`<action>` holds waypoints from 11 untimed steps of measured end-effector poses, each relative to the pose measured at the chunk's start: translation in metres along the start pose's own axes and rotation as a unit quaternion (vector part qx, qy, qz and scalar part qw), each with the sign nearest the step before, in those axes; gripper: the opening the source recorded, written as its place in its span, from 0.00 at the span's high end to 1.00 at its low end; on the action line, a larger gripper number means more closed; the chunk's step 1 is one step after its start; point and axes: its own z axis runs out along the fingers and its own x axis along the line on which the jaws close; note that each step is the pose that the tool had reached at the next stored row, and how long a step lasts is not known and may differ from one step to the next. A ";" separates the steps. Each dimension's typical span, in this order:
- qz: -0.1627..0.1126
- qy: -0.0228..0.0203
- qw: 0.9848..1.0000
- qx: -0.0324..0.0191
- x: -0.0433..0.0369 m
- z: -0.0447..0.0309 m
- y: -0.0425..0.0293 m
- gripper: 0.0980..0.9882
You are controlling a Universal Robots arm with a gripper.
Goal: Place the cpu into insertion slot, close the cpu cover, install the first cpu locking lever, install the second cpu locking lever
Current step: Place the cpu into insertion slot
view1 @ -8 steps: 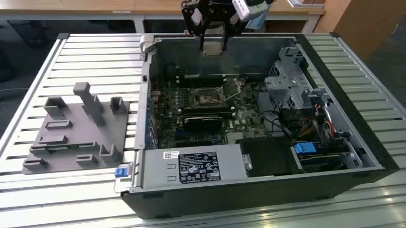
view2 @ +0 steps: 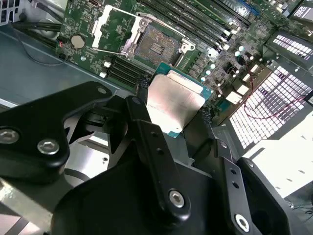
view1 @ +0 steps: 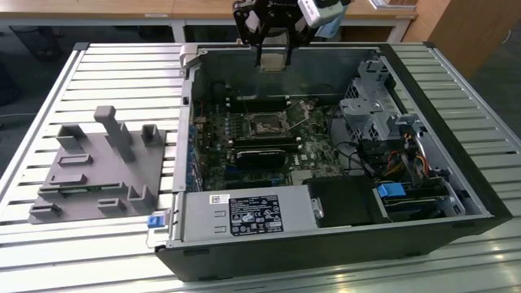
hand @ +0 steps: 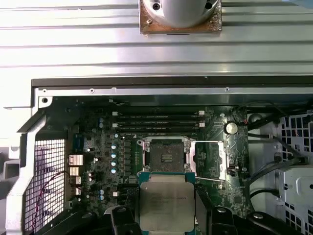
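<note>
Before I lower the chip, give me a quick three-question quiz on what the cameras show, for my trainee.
1. True or false: the chip already sits in the socket.
2. What is the gripper holding? A) the chip B) a memory stick C) nothing
3. Fill in: the socket's metal cover is flipped ____.

Key
1. False: the gripper holds the chip away from the socket, which is bare.
2. A.
3. Open: it lies beside the socket.
</note>
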 end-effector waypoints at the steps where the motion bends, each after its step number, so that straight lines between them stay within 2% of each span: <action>1: 0.001 0.000 1.000 0.000 0.0000 0.0000 0.0000 0.50; 5: 0.008 -0.001 1.000 0.000 0.0000 0.0000 0.0000 0.50; 11: 0.034 -0.003 0.999 -0.001 0.0000 0.0006 -0.0001 0.50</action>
